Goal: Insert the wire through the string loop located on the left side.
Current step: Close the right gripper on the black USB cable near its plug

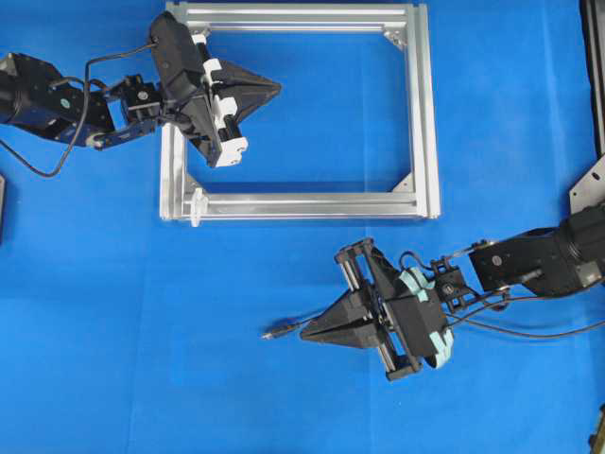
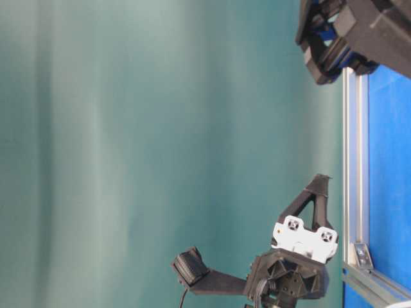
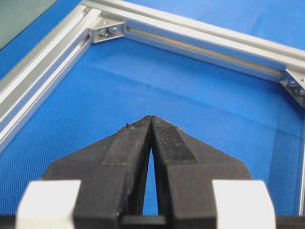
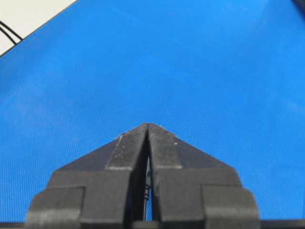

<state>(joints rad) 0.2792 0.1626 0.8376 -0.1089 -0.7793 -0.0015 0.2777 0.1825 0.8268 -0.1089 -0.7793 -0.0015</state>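
Note:
The wire (image 1: 289, 328) lies on the blue mat, its small metallic plug tip (image 1: 271, 333) pointing left. My right gripper (image 1: 304, 331) is shut directly over it, fingertips just right of the plug. In the right wrist view the gripper (image 4: 147, 125) has its tips touching, and a thin dark piece of the wire (image 4: 147, 191) shows through the slit behind the pads. The string loop (image 1: 197, 199) stands on its white mount at the frame's lower left corner. My left gripper (image 1: 279, 90) hovers shut and empty over the frame's upper left part, its tips pressed together (image 3: 151, 118).
A rectangular aluminium frame (image 1: 421, 113) lies flat on the mat, with corner brackets (image 3: 106, 30). Thin black cables (image 1: 529, 331) trail right beneath the right arm. A metal fixture (image 1: 588, 184) sits at the right edge.

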